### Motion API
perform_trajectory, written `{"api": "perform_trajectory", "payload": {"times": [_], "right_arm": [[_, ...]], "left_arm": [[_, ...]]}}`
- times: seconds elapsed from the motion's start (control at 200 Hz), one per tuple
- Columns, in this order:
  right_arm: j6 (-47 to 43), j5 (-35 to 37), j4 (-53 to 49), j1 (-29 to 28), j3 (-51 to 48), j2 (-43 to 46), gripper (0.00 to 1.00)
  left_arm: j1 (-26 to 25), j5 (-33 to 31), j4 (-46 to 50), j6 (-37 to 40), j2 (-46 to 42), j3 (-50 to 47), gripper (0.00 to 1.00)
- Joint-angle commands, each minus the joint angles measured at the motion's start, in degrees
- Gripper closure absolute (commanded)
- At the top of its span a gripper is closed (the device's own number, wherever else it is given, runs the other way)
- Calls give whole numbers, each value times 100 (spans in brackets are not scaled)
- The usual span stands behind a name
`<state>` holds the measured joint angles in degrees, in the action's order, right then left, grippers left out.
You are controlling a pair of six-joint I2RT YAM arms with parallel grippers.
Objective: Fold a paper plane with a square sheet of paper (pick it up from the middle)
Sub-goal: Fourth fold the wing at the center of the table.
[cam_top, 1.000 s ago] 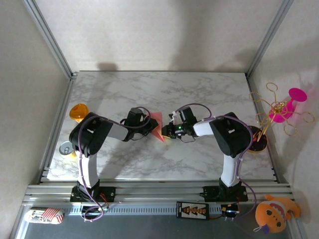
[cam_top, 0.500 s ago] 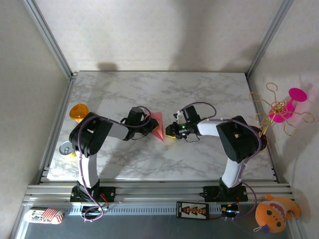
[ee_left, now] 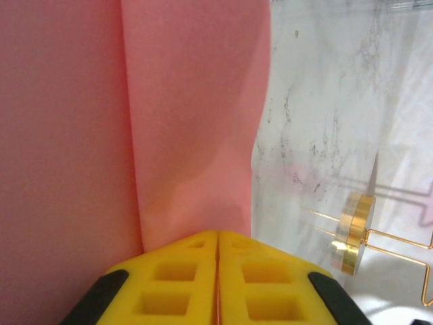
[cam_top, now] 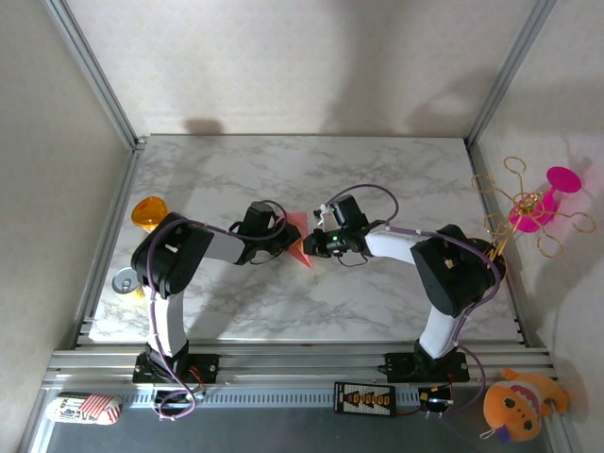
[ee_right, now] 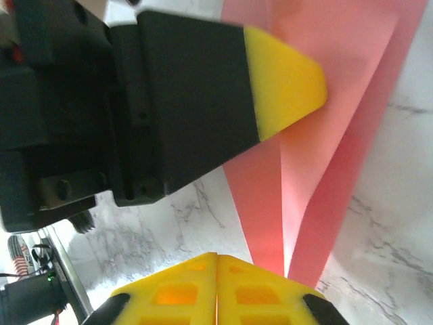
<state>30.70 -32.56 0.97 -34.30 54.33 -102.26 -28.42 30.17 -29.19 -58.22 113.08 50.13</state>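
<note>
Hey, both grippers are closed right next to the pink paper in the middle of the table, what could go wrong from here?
1. The left gripper pinches the folded pink paper at one edge; a pull from the right gripper could tear it or skew the crease.
2. The right gripper's shut tips sit beside the paper's corner, so it may have missed it.
3. The two grippers are very close and could bump.
</note>
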Motion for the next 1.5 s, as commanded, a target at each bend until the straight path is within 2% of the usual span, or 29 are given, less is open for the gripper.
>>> {"api": "perform_trajectory", "payload": {"times": [0.0, 0.936, 1.157, 1.357, 1.422, 1.492], "right_arm": [[-4, 109, -27, -16, 164, -232, 93], [-11, -17, -207, -19, 43, -664, 93], [-12, 97, -208, -15, -59, -143, 91], [206, 888, -362, 46, -351, 432, 73], [259, 918, -420, 47, -386, 405, 69], [320, 831, -423, 47, -398, 311, 68]], "left_arm": [[-75, -371, 835, 157, 237, -45, 91], [-93, -696, 1366, 10, 324, 7, 93], [-93, -719, 1381, 16, 304, -16, 94], [-93, -672, 1303, -11, 268, -67, 93], [-93, -650, 1268, -14, 255, -81, 93], [-93, -628, 1218, -33, 266, -90, 93]]}}
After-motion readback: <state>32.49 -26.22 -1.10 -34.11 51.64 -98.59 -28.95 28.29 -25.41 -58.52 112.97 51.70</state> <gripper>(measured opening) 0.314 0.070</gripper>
